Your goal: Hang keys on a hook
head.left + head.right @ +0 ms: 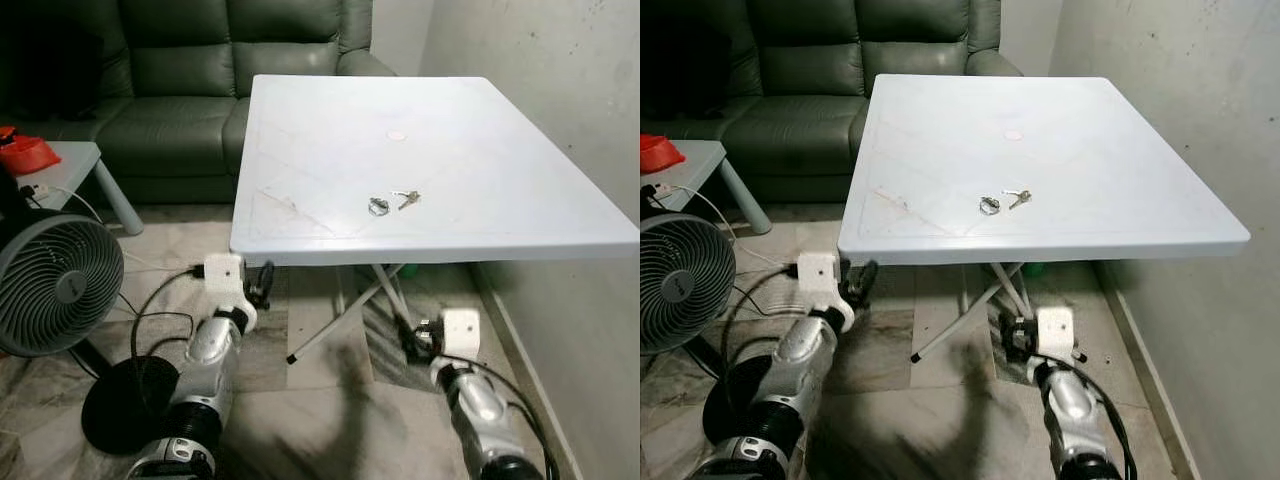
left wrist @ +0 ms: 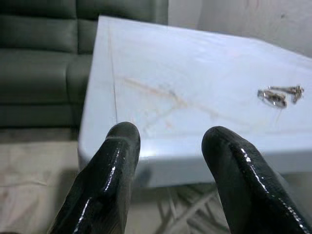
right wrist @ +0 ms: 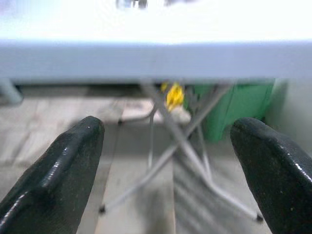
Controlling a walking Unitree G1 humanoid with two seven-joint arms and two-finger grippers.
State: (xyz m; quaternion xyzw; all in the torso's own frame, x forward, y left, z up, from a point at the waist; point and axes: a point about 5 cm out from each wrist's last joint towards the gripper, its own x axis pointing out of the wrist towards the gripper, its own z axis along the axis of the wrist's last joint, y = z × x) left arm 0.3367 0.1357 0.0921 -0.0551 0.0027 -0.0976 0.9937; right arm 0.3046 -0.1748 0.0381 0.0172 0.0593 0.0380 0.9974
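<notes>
Keys (image 1: 391, 202) lie near front edge of white folding table (image 1: 500, 130), untouched. Left gripper (image 2: 170, 161) low at near-left corner, fingers parted, empty. Right gripper (image 3: 170, 161) below near edge, spread wide, empty. Approach step; next: raise gripper, reach keys. No hook visible.

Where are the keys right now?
The keys lie on the white table, near its front edge, ahead of both lowered grippers, neither touching them.

No legible text (views perhaps blurred)
</notes>
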